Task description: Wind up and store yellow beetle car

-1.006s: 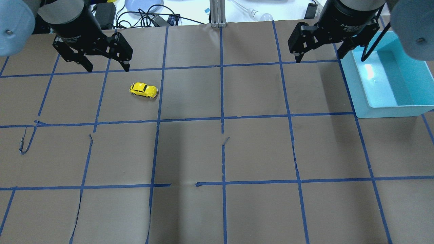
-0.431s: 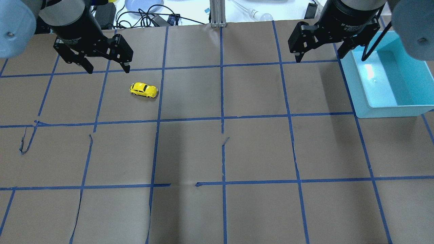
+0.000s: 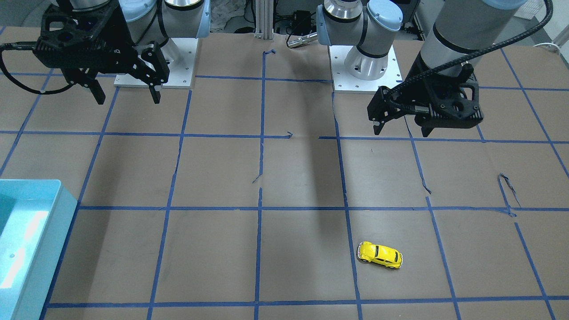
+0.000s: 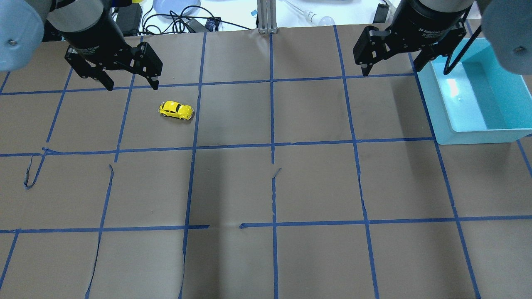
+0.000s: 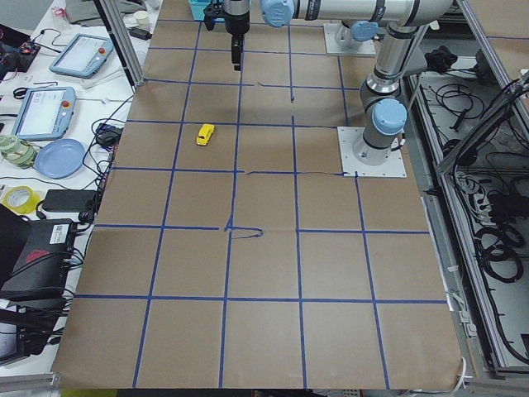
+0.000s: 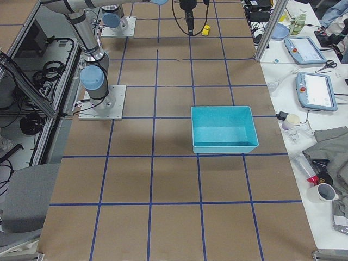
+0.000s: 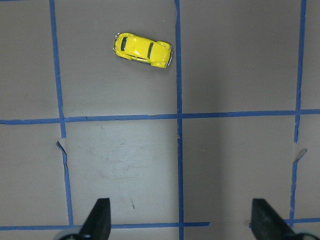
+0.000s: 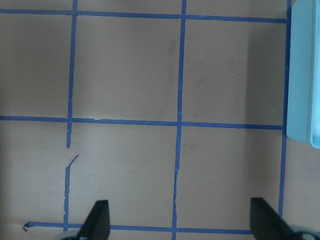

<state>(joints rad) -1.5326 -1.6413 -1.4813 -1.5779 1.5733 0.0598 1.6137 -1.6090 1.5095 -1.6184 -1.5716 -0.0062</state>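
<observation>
The yellow beetle car stands on its wheels on the brown paper table, left of centre in the overhead view. It also shows in the front-facing view, the left wrist view, the exterior left view and the exterior right view. My left gripper hangs open and empty above the table, apart from the car; it also shows in the front-facing view. My right gripper is open and empty, high beside the teal bin; it also shows in the front-facing view.
The teal bin is open-topped and shows nothing inside; it also shows in the exterior right view and the front-facing view. Blue tape lines grid the paper, torn in places. Cables, a blue plate and tablets lie beyond the table's far edge.
The left gripper, the car and the right gripper stay in place.
</observation>
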